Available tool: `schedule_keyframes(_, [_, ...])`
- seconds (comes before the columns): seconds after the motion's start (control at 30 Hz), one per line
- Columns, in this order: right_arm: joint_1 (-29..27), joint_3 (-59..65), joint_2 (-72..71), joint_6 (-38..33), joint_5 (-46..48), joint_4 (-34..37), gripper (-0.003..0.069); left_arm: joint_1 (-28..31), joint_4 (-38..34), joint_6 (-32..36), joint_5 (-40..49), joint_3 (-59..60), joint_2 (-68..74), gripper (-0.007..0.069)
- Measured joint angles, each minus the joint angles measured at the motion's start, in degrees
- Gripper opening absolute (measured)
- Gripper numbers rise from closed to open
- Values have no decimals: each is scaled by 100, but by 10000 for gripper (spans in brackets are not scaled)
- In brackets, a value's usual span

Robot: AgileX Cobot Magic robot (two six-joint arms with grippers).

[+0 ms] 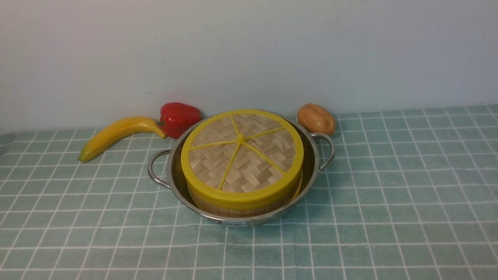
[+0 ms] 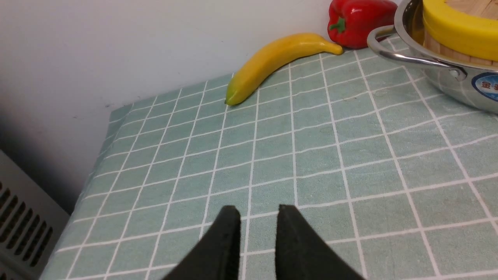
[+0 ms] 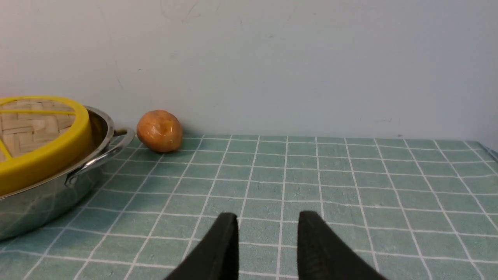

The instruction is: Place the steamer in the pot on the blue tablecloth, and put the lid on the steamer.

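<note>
The shiny steel pot point(image 1: 311, 171) stands on the blue tablecloth point(image 1: 389, 194) in the middle of the front view. The bamboo steamer point(image 1: 241, 212) sits inside it, only its front wall showing. The woven lid point(image 1: 241, 155) with yellow rim and spokes lies on top of the steamer. Neither gripper shows in the front view. In the left wrist view my left gripper point(image 2: 256, 212) hovers over bare cloth, open and holding nothing, well away from the pot point(image 2: 447, 83). My right gripper point(image 3: 268, 217) is also open and holding nothing, over cloth on the pot's point(image 3: 39, 202) other side.
A yellow banana point(image 1: 116, 134) and a red pepper point(image 1: 179, 118) lie behind the pot on the left, by the wall. A brown potato point(image 1: 316, 118) sits behind the pot's right handle. A grey vented panel point(image 2: 23, 229) stands past the cloth's left edge.
</note>
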Motion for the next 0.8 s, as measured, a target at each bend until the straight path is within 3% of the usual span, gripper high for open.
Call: schedule_keyframes(0.8, [0,0,0,0,0,0,240,0,0,0,0,0,0,170])
